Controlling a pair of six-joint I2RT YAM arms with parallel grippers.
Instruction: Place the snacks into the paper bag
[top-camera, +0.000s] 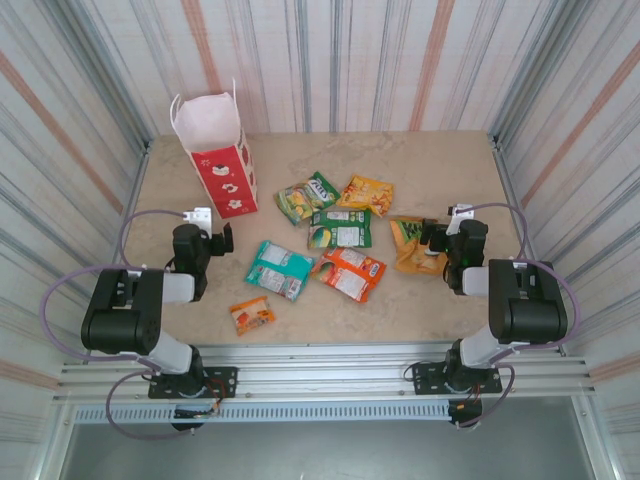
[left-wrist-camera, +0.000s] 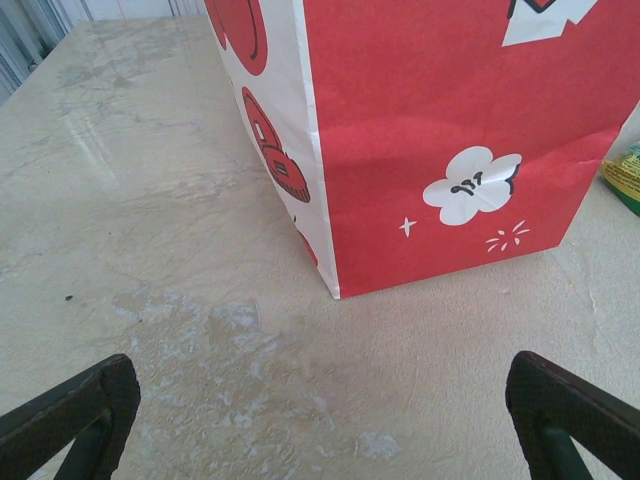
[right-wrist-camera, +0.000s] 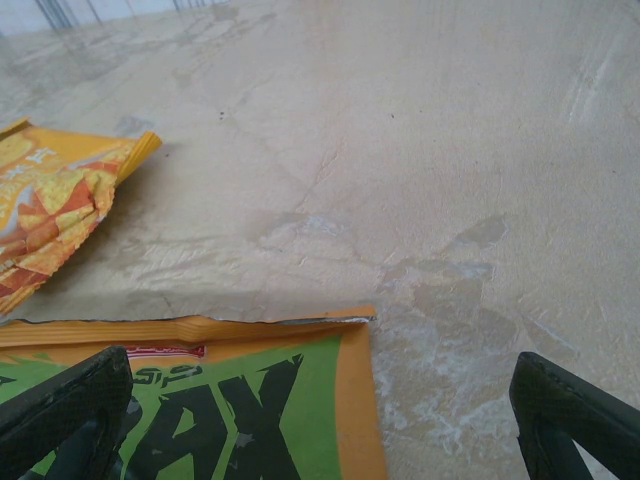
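Observation:
The paper bag, red below with white pictures and a white rim, stands upright at the back left. Its red wall rises just ahead of my left gripper, which is open over bare table. Several snacks lie mid-table: a green-yellow packet, a yellow one, a dark green one, a teal one, an orange one and a small orange one. My right gripper is open, low over an orange-and-green packet that lies partly between its fingers.
Striped walls close in the table on three sides. A yellow-orange packet lies to the left in the right wrist view. A green packet's edge peeks past the bag's right side. Bare tabletop stretches at the far right.

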